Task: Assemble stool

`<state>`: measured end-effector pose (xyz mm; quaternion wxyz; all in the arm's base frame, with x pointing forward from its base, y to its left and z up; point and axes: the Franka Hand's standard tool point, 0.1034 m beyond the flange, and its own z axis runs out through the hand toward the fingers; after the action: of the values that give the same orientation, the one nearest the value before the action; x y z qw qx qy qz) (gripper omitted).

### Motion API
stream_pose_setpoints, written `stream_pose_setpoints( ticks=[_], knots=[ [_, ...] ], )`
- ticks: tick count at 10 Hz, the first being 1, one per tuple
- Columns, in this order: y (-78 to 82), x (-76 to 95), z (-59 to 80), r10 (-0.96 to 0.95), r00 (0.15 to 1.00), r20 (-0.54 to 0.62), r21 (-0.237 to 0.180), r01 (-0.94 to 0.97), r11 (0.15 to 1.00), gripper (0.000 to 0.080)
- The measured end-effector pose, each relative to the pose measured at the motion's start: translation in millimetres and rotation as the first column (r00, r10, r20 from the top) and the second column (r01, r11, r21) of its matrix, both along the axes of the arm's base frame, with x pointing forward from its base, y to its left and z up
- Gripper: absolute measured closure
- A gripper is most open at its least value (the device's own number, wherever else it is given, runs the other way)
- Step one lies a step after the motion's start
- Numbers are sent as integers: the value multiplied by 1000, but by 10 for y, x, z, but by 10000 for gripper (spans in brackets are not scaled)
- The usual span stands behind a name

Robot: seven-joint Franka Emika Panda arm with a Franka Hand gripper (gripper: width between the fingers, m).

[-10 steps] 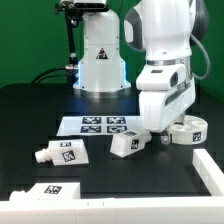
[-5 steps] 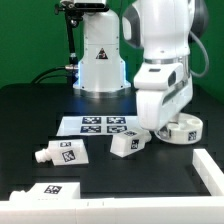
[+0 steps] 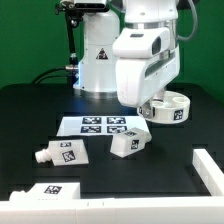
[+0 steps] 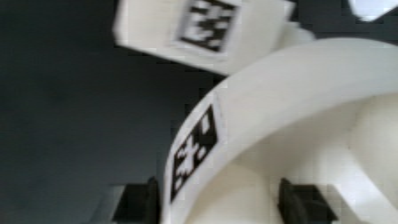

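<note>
While the tool [image 4: 217,200] is clamped on the round white seat [image 3: 172,108], the wrist view shows the seat's curved wall running between the two dark fingers [image 4: 132,200], one on each side, with a tag on the wall facing the camera. In the exterior view the seat hangs at the low end of the arm [image 3: 145,60], toward the exterior view's right. It is tilted and looks clear of the black bench [image 3: 40,115], and the tool is mostly hidden behind the white wrist housing. The marker board [image 3: 103,125] lies flat on the bench, lower than the seat and to the exterior view's left of it, not touching it. The leg by the board [image 3: 127,143] lies on its side at the board's near right corner, under the arm; whether it touches the board or sits just beside it, cannot tell. The left leg [image 3: 60,153] lies on its side, tag up, well apart toward the exterior view's left. The front leg [image 3: 50,190] sits at the near left edge against a white strip, partly cut off. A white rail [image 3: 210,170] runs along the near right. In the wrist view a tagged white leg [image 4: 199,28] shows past the seat's wall, down on the dark bench and apart from the seat; cannot tell which leg it is
</note>
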<state>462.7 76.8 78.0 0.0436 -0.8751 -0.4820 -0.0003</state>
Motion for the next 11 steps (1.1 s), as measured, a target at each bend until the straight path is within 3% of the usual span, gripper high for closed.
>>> stream_pose_setpoints(
  ticks=[1,2,3,4,5,9,10,11],
  knots=[
    [-60,42,-41,12,1000,-3,4,-12,1000,482],
    [-228,218,-187,45,999,-19,15,-45,999,482],
    [-306,468,-220,-1,997,-76,20,3,1000,482],
    [-283,819,-157,-5,999,-42,33,7,999,481],
    [-369,1010,-183,48,999,1,53,-48,997,481],
    [-403,960,-224,14,1000,-12,51,-14,999,481],
    [-382,1000,-262,-23,1000,-20,52,24,998,481],
    [-320,1196,-374,-104,994,-31,58,106,993,481]
  ],
)
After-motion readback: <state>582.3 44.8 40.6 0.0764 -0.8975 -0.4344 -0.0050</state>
